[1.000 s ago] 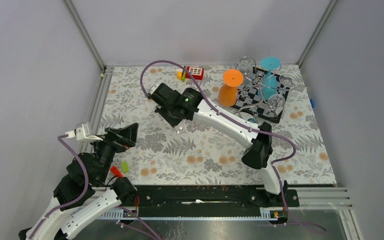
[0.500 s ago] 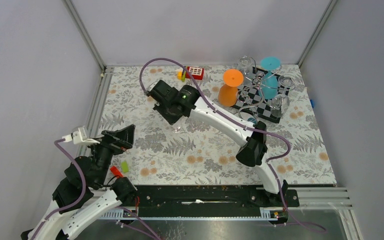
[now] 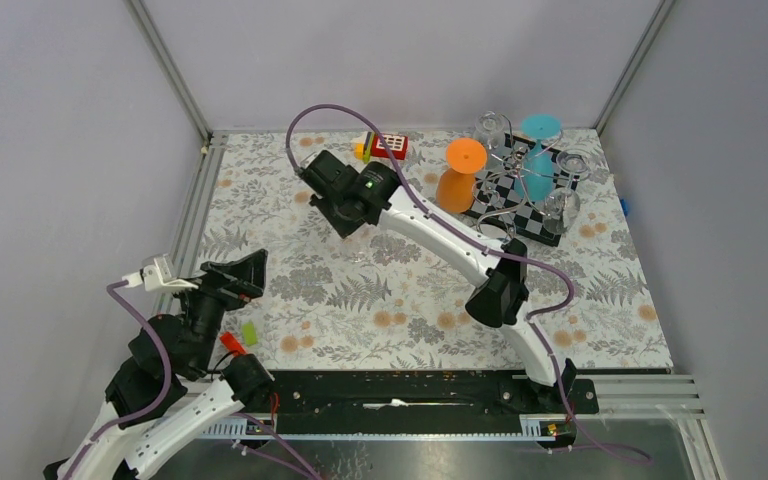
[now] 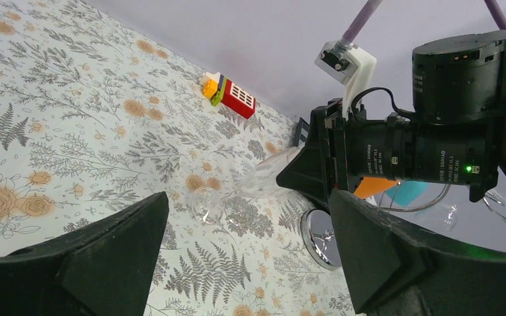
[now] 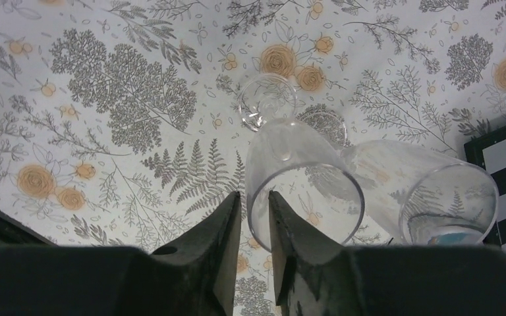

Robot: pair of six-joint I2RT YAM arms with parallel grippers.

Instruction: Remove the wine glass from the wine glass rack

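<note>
My right gripper point(image 5: 255, 195) is opening at the rim of a clear wine glass point(image 5: 301, 172), one finger outside the bowl and one inside. The glass stands foot-down on the floral table, left of the rack. In the top view this gripper point(image 3: 348, 222) is at the table's middle back. The left wrist view shows the glass point(image 4: 263, 179) under the right wrist. The chrome wire rack point(image 3: 520, 182) stands on a checkered board at the back right, with other glasses hanging on it. My left gripper point(image 3: 242, 272) is open and empty at the near left.
An orange glass point(image 3: 457, 178) and a teal glass point(image 3: 538, 150) hang upside down on the rack. A second clear glass point(image 5: 428, 191) is just right of the one at my right gripper. A red toy block point(image 3: 388, 146) sits at the back. A round chrome disc point(image 4: 321, 238) lies on the table.
My right gripper has moved slightly back. The left arm has drawn slightly back toward the near left.
</note>
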